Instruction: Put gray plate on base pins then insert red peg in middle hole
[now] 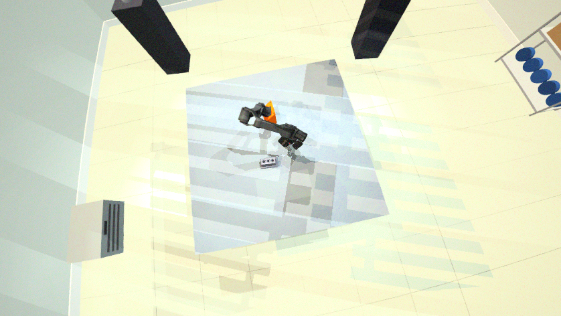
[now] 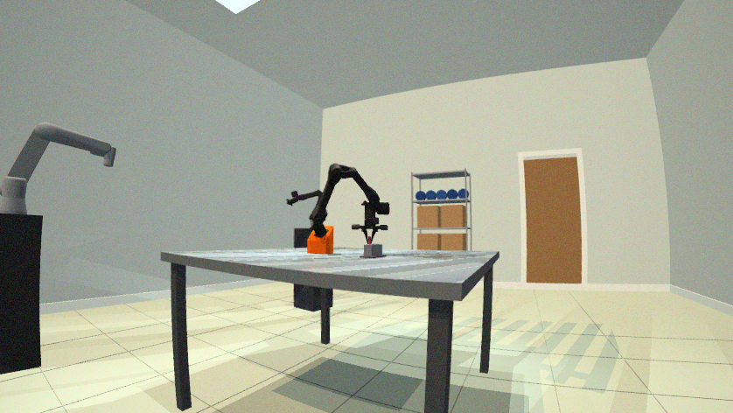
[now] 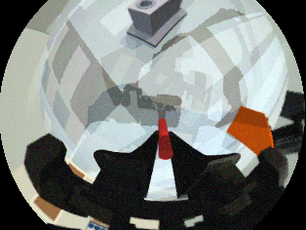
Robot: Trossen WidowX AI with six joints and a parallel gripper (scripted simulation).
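Top view: high above the table (image 1: 235, 219) (image 2: 317, 274), facing down, far enough back to take in floor all round.
Side view: from beyond one table edge, low, near tabletop height, facing across toward the shelves (image 1: 519, 85) (image 2: 468, 215) and door (image 2: 554, 220).
Hand view: close up, from the hand (image 2: 369, 235) (image 3: 162, 134), facing down past its fingers.
Shared by top and side: table, arm (image 1: 270, 126) (image 2: 328, 197), shelves.

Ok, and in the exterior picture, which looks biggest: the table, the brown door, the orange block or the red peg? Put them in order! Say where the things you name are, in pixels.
1. Table (image 1: 235, 219) (image 2: 307, 279)
2. Brown door (image 2: 554, 220)
3. Orange block (image 1: 270, 114) (image 2: 319, 244) (image 3: 252, 129)
4. Red peg (image 2: 369, 239) (image 3: 165, 141)
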